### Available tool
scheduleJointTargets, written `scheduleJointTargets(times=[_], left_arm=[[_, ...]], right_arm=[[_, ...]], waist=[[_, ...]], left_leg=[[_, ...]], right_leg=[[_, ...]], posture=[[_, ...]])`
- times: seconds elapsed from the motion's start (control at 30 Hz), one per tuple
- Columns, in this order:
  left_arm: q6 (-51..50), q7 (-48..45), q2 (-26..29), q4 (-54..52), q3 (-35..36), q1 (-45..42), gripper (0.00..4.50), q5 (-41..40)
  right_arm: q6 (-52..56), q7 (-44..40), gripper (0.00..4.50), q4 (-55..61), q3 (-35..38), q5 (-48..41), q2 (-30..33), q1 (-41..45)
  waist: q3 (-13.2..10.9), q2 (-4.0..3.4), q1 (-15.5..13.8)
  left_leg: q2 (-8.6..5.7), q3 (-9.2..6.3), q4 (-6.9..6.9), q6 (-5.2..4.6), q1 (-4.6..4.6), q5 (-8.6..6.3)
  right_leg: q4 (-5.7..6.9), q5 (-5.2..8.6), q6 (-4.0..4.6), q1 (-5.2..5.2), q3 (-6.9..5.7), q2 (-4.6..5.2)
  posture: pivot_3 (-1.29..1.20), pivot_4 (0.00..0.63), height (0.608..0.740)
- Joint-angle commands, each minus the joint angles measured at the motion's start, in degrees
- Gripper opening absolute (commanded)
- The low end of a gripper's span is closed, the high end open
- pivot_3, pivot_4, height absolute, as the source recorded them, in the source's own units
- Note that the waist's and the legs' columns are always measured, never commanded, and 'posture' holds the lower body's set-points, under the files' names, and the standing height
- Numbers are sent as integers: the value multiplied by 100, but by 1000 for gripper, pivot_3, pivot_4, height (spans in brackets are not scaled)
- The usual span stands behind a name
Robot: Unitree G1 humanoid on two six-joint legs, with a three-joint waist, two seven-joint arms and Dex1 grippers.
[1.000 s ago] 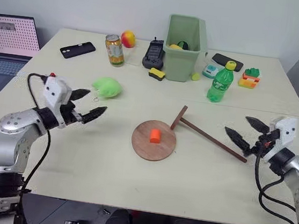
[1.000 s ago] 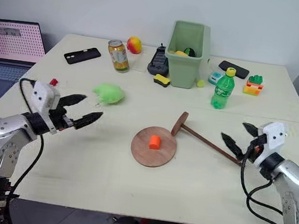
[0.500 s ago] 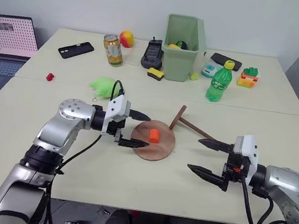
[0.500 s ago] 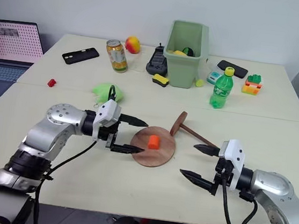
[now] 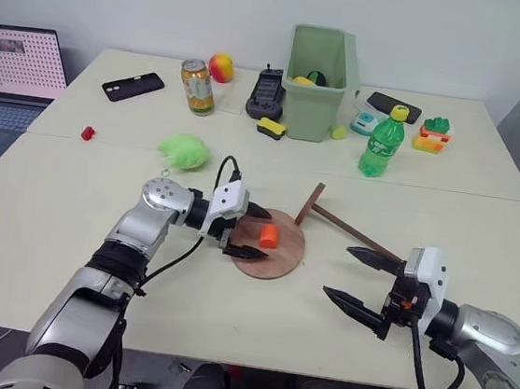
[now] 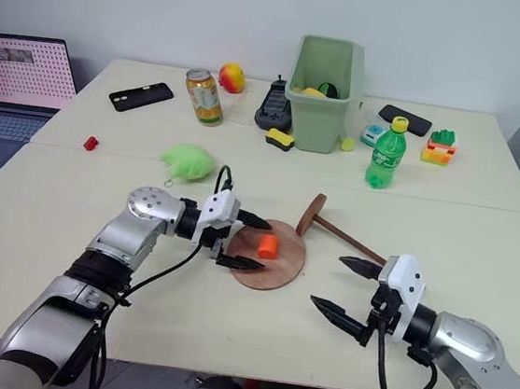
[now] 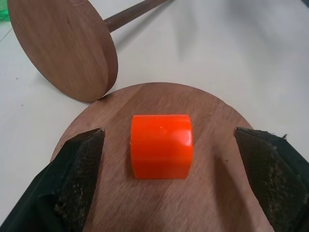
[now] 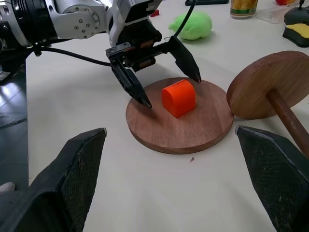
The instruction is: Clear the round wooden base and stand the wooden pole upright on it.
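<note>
The round wooden base (image 5: 278,261) lies flat on the table in front of me, with an orange block (image 5: 268,236) on its middle. My left gripper (image 5: 262,234) is open, one finger (image 7: 72,179) on each side of the block (image 7: 161,145), touching neither side. The wooden pole (image 5: 345,228) lies on the table right of the base, its end disc (image 5: 310,205) on edge against the base's rim. My right gripper (image 5: 338,271) hovers open and empty near the front right, short of the pole's rod.
At the back stand a green bin (image 5: 318,79), a green bottle (image 5: 379,142), a can (image 5: 198,86), a phone (image 5: 133,86) and toy bricks (image 5: 434,135). A green plush toy (image 5: 186,150) lies behind my left arm. A laptop (image 5: 16,64) sits far left.
My left gripper has swung right from the table's left side to the base and now straddles the orange block. My right gripper came left and nearer the front edge, then held still.
</note>
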State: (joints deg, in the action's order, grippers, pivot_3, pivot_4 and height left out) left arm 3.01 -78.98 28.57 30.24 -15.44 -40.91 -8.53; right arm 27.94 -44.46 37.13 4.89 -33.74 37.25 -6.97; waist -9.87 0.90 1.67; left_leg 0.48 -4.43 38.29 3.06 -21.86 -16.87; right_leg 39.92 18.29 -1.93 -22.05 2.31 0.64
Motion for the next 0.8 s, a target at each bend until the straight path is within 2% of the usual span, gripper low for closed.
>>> scheduleJointTargets(times=[0.03, 0.37, 0.47, 0.6, 0.7, 0.8], left_arm=[[225, 70, -131, 181, 27, -173, 3511, 129], [299, 28, -176, 292, 95, -245, 1466, 241], [117, 49, -108, 122, 191, -260, 1473, 150], [-671, 191, 81, -572, 481, -184, 1473, -191], [-1821, 463, 362, -1495, 990, 6, 1473, -720], [-2844, 1372, 638, -2158, 1891, 131, 1473, -1164]], right_arm=[[-35, 142, 4500, 280, 55, -65, -41, 19], [116, 267, 4500, 262, -33, -194, -29, 233], [148, 237, 4500, 225, -53, -239, -5, 326], [208, 108, 4500, 164, -108, -339, 27, 532], [315, -33, 4500, 138, -205, -511, 63, 827], [567, -101, 4500, 38, -325, -782, 36, 1334]], waist=[[0, 0, 0], [0, 0, 2], [0, 0, 2], [0, 1, 9], [0, 0, 20], [0, 0, 58]], left_leg=[[0, 0, 1, 0, 0, 0], [1, -1, 2, 0, -1, 0], [1, -2, 3, 0, 0, 0], [2, -4, 4, 0, -2, 0], [11, -7, 5, 0, -3, 0], [25, -7, 5, 0, -1, 0]], right_leg=[[1, 0, 0, 0, 1, 0], [2, 0, 0, 0, 0, -1], [2, 0, 0, 0, 0, -1], [3, 0, 0, 0, -1, -2], [3, 0, 0, 0, -2, -2], [6, 0, 0, -2, 2, -2]], posture=[[0, 150, 740], [0, 150, 740], [0, 150, 740], [0, 150, 740], [0, 150, 740], [0, 150, 740]])
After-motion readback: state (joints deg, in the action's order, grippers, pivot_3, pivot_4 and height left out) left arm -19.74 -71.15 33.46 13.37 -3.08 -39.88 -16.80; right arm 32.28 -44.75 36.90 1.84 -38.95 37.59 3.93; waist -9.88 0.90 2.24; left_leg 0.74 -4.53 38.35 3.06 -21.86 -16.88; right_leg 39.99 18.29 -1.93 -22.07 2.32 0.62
